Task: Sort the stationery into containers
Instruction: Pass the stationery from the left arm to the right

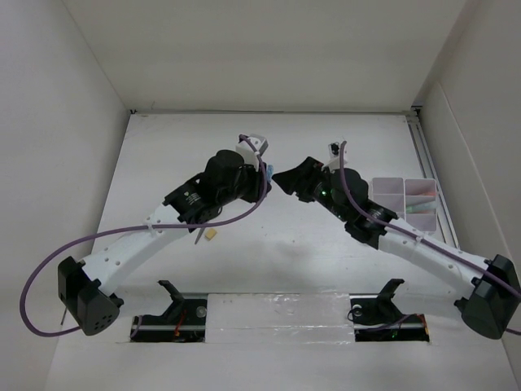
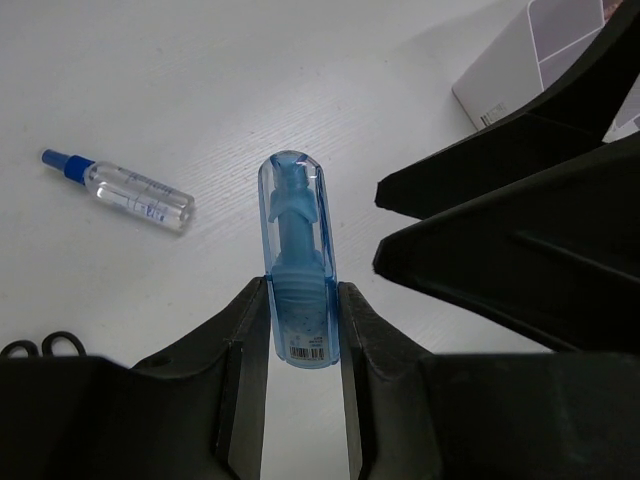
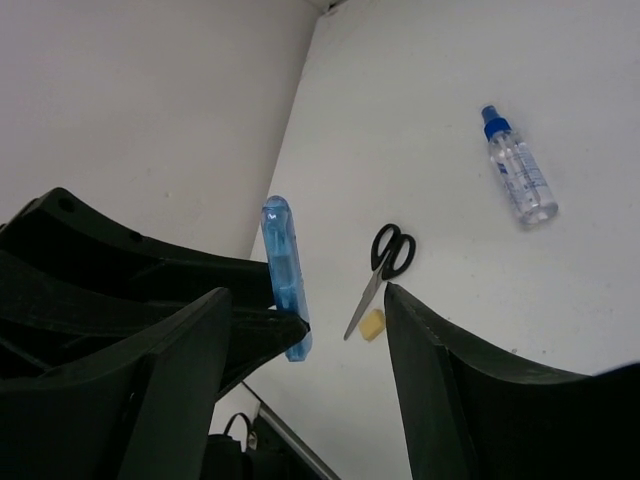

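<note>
Scissors (image 3: 385,262) and yellow eraser (image 3: 372,324) lie flat on the table (image 1: 285,265), with the eraser just beside the blade tips. Clear blue-capped bottle (image 2: 130,190) is on its side, apart from both. Left gripper (image 2: 300,292): jaws narrow, clamped on the base of the blue translucent tube (image 2: 297,225), held off the table. Right gripper (image 3: 307,300) faces it, near the tube, jaws wide, nothing in them. Organiser (image 1: 404,187) sits far right, with markers (image 1: 421,208) in its right side.

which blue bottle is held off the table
The all-blue translucent bottle, clamped in the jaws of the left gripper; the clear bottle with the blue cap lies flat on the table.
</note>
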Controlling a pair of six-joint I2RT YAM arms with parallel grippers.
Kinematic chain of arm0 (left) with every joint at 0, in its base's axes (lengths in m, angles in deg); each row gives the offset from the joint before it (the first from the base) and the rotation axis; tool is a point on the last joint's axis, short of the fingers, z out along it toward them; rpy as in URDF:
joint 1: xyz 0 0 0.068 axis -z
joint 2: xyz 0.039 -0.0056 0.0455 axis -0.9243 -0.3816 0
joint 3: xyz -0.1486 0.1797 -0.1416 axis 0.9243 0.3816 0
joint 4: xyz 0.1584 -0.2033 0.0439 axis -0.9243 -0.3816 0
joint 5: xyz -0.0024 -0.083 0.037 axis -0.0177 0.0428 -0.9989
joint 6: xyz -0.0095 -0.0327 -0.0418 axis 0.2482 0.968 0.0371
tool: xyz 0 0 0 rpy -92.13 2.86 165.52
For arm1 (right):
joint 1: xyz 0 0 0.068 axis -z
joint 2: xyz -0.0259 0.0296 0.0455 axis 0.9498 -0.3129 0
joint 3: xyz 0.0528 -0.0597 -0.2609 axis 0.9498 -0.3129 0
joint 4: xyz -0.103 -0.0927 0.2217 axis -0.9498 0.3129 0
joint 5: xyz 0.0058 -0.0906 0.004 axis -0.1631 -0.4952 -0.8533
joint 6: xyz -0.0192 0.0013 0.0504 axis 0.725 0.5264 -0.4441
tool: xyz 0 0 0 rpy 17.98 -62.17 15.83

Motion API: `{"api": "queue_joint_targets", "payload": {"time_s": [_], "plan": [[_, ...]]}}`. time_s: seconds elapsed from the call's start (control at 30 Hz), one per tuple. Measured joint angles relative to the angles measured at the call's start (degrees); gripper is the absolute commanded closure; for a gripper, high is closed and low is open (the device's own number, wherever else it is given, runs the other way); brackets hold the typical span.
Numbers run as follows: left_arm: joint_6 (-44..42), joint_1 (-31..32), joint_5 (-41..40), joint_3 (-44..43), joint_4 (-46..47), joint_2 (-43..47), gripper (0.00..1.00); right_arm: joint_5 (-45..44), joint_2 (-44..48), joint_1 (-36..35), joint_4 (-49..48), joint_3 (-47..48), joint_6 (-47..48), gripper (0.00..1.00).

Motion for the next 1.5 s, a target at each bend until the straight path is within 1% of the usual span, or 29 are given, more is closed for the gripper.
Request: {"api": "queue_joint_targets", "payload": {"time_s": [0.1, 0.17, 0.2, 0.23, 0.33, 0.43, 0.47, 0.57, 0.6, 0.67, 0.7, 0.73, 0.77, 0.83, 0.97, 1.17, 1.2, 1.27, 1.3, 1.37, 1.43, 1.47, 1.5], "plan": [[-0.26, 0.00, 0.72, 0.00, 0.00, 0.00, 1.00, 1.77, -1.66, 0.00, -1.42, 0.00, 0.57, 0.34], [-0.48, 0.00, 1.09, 0.00, -0.04, 0.00, 1.00, 2.51, -2.49, 0.00, -2.67, 0.02, 1.05, 0.39], [-0.59, 0.00, 1.27, 0.00, -0.09, 0.00, 1.00, 2.84, -2.86, 0.00, -3.08, 0.02, 1.36, 0.39], [-0.68, 0.00, 1.53, 0.00, -0.13, 0.00, 1.00, 3.23, -3.15, 0.00, -3.41, 0.04, 1.49, 0.41], [-0.92, 0.00, 2.49, 0.00, -0.20, 0.00, 1.00, 4.07, -4.02, 0.00, -4.50, 0.11, 1.79, 0.42], [-1.33, 0.00, 3.54, 0.00, -0.31, -0.04, 1.00, 4.55, -5.07, 0.02, -5.79, 0.24, 2.25, 0.46], [-1.51, 0.00, 4.22, 0.00, -0.37, -0.04, 1.00, 4.70, -5.38, 0.04, -5.95, 0.31, 2.36, 0.51], [-1.68, 0.00, 5.20, 0.00, -0.39, -0.24, 1.00, 5.20, -6.45, 0.04, -6.45, 0.57, 2.71, 0.58], [-1.86, 0.00, 5.49, 0.00, -0.44, -0.44, 1.00, 5.33, -6.91, 0.04, -6.54, 0.74, 2.82, 0.64], [-2.05, 0.00, 5.84, 0.00, -0.52, -0.92, 1.00, 5.55, -7.58, 0.04, -6.78, 0.98, 2.99, 0.70], [-2.16, 0.00, 5.86, 0.00, -0.55, -1.14, 1.00, 5.60, -7.82, 0.04, -6.86, 1.01, 2.95, 0.78], [-2.23, 0.00, 5.86, 0.00, -0.66, -1.27, 1.00, 5.62, -8.04, 0.04, -6.86, 1.05, 3.02, 0.82], [-2.34, 0.00, 5.79, 0.00, -0.76, -1.33, 0.94, 5.77, -8.13, 0.04, -6.88, 1.05, 2.86, 0.86], [-2.36, 0.00, 5.60, 0.00, -0.79, -1.33, 0.88, 5.95, -8.20, 0.04, -6.95, 1.07, 2.84, 1.00], [-2.29, 0.07, 4.79, 0.00, -0.76, -1.33, 0.69, 6.03, -8.20, 0.04, -6.97, 1.07, 2.80, 1.00], [-1.73, 0.04, 2.27, 0.02, -0.76, -1.03, 0.49, 5.99, -7.54, 0.15, -7.08, 1.07, 2.84, 1.00], [-1.70, 0.04, 2.01, 0.11, -0.70, -0.79, 0.36, 5.99, -7.23, 0.13, -7.10, 1.07, 2.82, 1.00], [-1.66, 0.02, 1.55, 0.50, -0.66, 0.11, 0.26, 6.01, -6.45, 0.15, -7.10, 1.07, 2.82, 1.00], [-1.53, 0.00, 1.46, 0.74, -0.57, 0.61, 0.24, 6.01, -6.08, 0.13, -7.13, 1.07, 2.82, 1.00], [-1.46, 0.00, 1.25, 1.11, -0.31, 1.75, 0.10, 5.99, -5.44, 0.13, -7.32, 1.07, 2.82, 1.00], [-1.36, 0.00, 1.31, 1.25, -0.24, 2.78, 0.06, 5.68, -5.20, 0.13, -7.34, 1.07, 2.82, 1.00], [-1.40, 0.00, 1.40, 1.29, -0.09, 3.26, 0.00, 5.29, -5.18, 0.13, -7.34, 1.07, 2.82, 1.00], [-1.40, 0.00, 1.68, 1.31, 0.07, 3.72, 0.00, 4.81, -5.18, 0.13, -7.34, 1.07, 2.82, 1.00]]}}
